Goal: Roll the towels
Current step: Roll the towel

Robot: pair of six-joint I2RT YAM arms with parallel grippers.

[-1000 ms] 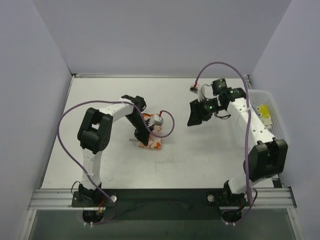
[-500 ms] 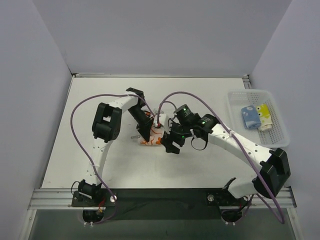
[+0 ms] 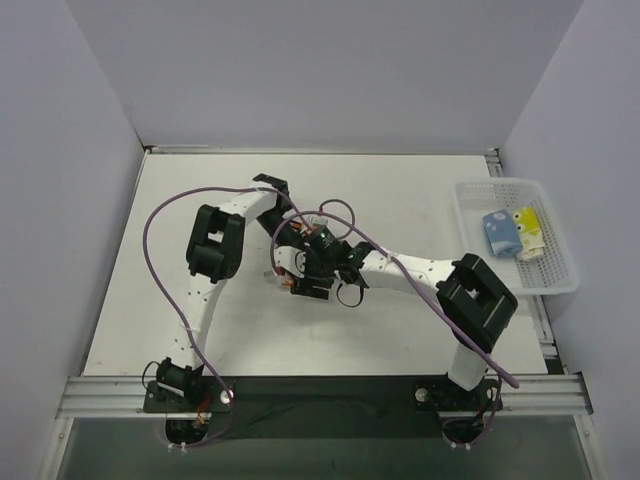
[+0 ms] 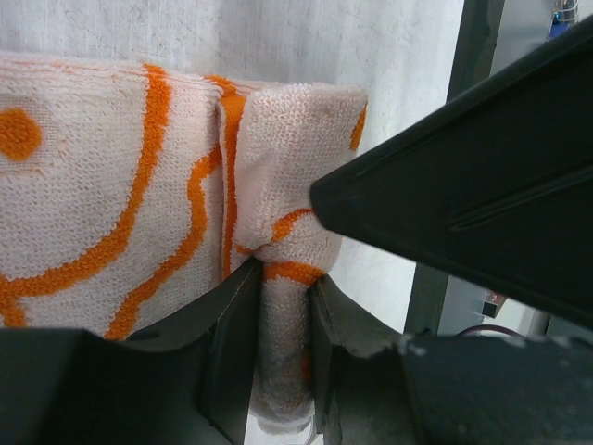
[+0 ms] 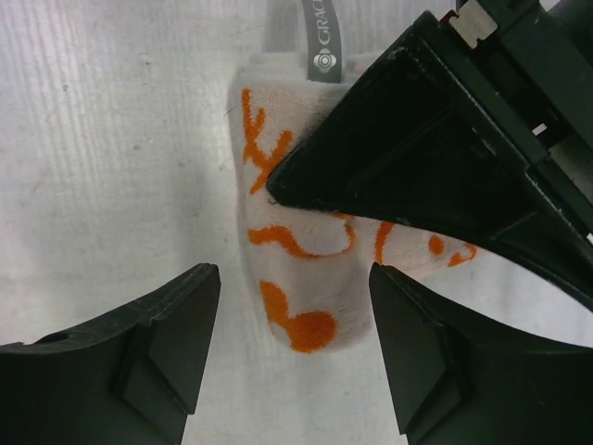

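L hand (image 4: 281,320) pinches orange towel (image 4: 111,195); R hand (image 5: 290,306) open over it; tag (image 5: 321,37) reads "GRAC".

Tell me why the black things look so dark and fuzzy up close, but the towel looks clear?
Left wrist view: the orange towel shows sharp loops; the left tool pinching its fold sits near the lens, dark and slightly soft. Right wrist view: the open right tool is black with little detail, the towel clear. Top view: even light, faint shadows.
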